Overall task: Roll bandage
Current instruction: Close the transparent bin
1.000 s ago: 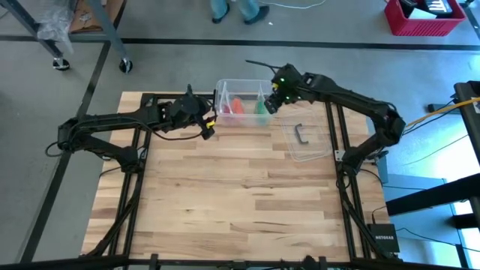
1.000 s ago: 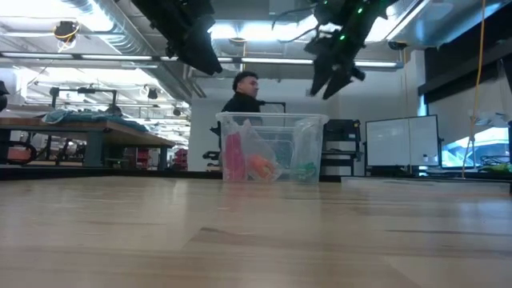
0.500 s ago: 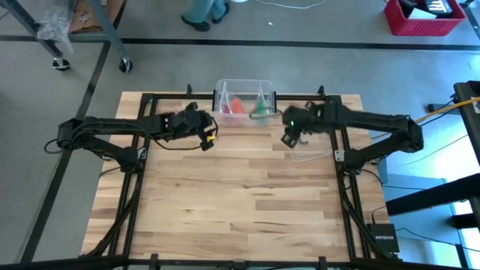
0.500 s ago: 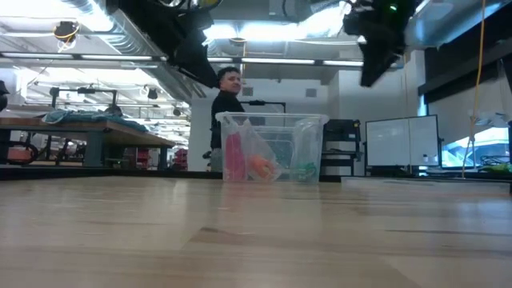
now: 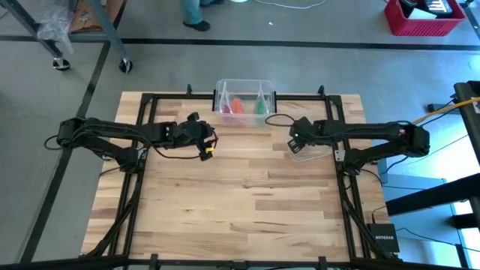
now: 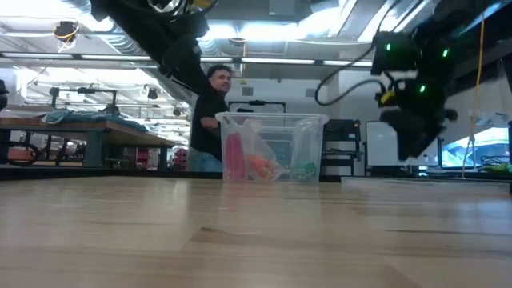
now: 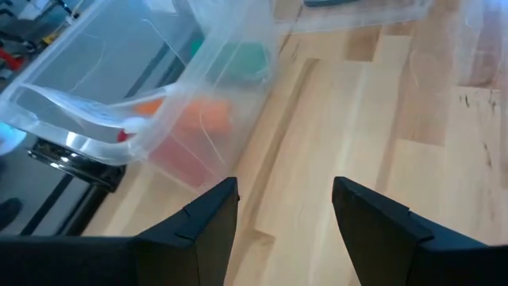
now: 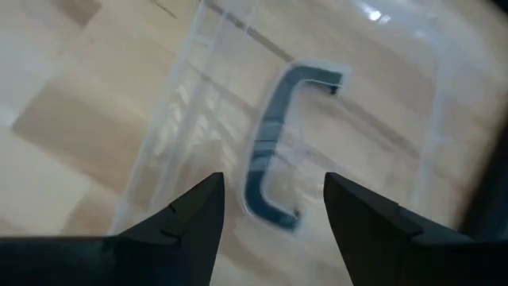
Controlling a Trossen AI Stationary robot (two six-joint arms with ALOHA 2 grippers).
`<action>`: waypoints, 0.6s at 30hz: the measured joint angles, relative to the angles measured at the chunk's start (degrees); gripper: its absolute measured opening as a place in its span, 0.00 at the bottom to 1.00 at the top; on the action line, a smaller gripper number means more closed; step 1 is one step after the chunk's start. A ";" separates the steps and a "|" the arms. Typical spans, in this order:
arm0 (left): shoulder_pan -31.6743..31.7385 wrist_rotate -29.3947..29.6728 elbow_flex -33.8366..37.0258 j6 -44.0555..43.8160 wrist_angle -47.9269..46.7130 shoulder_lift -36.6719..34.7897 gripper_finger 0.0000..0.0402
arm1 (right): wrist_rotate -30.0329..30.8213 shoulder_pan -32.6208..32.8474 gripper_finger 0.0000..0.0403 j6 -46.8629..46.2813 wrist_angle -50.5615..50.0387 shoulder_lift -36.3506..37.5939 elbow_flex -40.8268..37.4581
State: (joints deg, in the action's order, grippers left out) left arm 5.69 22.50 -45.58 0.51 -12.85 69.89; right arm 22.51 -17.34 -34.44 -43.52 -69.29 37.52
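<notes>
The left hand point(image 5: 204, 142) hovered empty, fingers spread, over the surface point(image 5: 240, 210) just short of its far edge. At that edge's middle stood an open clear box point(image 5: 244, 84). The bandage point(image 5: 260, 107), a green bundle, lay inside it beside an orange item point(image 5: 236, 105), partly under a thin wrapper point(image 6: 254, 152). Further right, the right hand point(image 5: 295, 141) hung spread and empty over the box's lid point(image 8: 294, 151), which lay flat near the far right corner. The bandage was untouched. A reach into the box might snag the wrapper, grab the orange item, or tip the light box.
</notes>
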 joint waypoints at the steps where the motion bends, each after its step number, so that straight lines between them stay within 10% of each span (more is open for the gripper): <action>1: -0.22 0.00 0.17 -0.33 0.12 0.00 0.49 | -1.04 -1.33 0.54 0.24 2.87 -0.11 -1.41; 18: -4.55 0.00 0.24 -5.87 0.01 0.00 0.49 | -10.39 -10.43 0.54 7.58 28.81 -3.46 -14.50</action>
State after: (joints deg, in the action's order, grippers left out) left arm 1.14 22.51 -45.34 -5.36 -12.84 69.89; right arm 12.13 -27.77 -26.86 -14.71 -72.75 23.02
